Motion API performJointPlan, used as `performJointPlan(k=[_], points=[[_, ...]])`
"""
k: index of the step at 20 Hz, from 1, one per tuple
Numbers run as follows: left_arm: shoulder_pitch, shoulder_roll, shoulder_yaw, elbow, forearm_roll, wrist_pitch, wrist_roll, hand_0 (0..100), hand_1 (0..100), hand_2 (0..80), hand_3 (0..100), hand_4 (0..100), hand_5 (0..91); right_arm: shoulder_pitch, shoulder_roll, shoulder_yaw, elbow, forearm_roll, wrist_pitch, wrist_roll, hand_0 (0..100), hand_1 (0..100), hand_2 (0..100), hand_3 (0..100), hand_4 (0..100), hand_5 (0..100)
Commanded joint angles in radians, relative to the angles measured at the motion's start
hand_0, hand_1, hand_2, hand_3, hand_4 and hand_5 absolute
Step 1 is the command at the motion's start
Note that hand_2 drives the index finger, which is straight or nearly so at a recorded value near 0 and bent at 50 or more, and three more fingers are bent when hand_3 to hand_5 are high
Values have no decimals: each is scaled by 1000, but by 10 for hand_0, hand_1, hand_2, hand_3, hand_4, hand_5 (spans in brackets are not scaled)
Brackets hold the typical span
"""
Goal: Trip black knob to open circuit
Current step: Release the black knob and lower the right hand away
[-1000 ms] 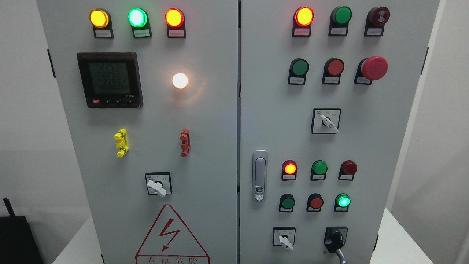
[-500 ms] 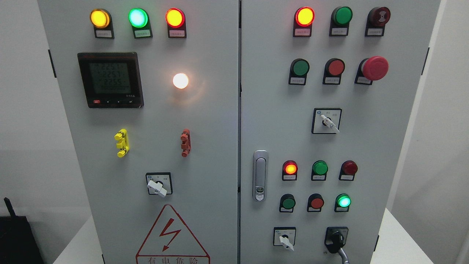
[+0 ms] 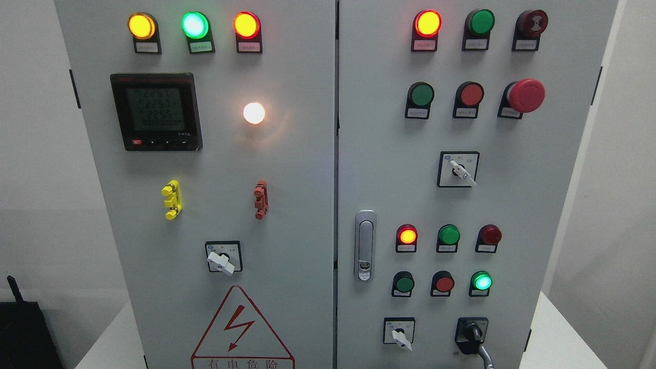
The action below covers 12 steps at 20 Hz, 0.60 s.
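Head view, black knob (image 3: 472, 334) lower right, handle angled down-left

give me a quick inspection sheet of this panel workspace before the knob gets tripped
surface: grey two-door cabinet, both doors shut, standing on a white table
job's things: black knob at lower right of right door, touched by the grey tool tip
clutter: nothing seen
hands: grey tool tip of one arm in view at the black knob
cables: nothing seen
surroundings: lit digital meter; red mushroom button; door latch; high-voltage warning triangle; black object at lower left
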Motion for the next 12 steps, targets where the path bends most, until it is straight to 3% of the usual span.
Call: performJointPlan(k=[1,12], points=[[-4,-2,1,0,2,-2,0,120,389,0,0,0,0,-16,-3,-12,-17,-2,-14,8,922,856,0,1000,989,901],[-4,-2,1,0,2,-2,0,120,389,0,0,0,0,-14,-6,-32,-19,-11,-14,5,927,859,0,1000,989,900]])
